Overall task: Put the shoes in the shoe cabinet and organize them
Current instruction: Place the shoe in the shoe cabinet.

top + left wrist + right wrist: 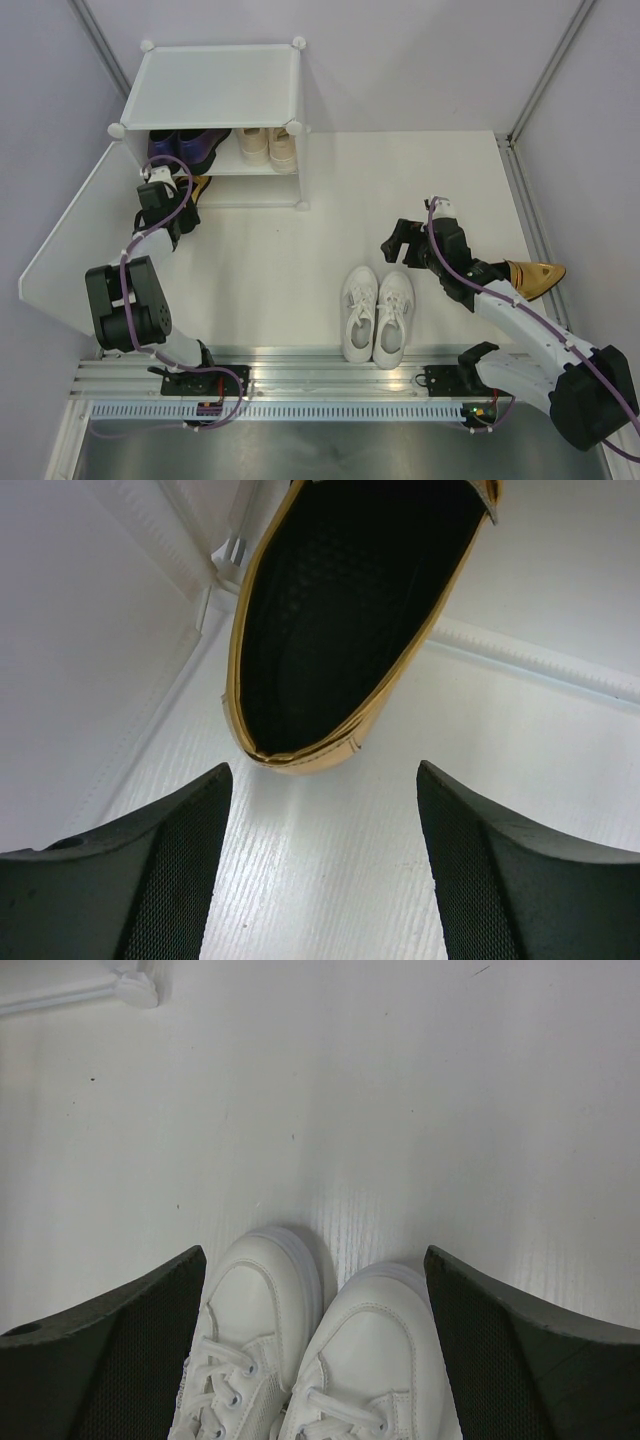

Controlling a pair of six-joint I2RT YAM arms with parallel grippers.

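Black fingers (150, 880) with a fine mesh-textured inner face frame the left wrist view. The left hand (325, 775) is open and empty, just short of a metallic gold heel (340, 610) with a black dimpled insole. That shoe lies only partly in the lower compartment of the shoe cabinet (215, 85), its heel end sticking out over the counter. On the shelf above sit glossy purple loafers (190, 147) at the left and beige sneakers (268, 147) at the right. The cabinet's door (75, 240) stands swung wide to the left. The right hand (315, 1255), also open, hovers over the rounded toes of the white lace-up sneakers (300, 1360), paired side by side on the smooth white counter (300, 250). A second gold heel (535, 275) lies beside the right arm. Pale lilac walls (420, 60) enclose the counter.
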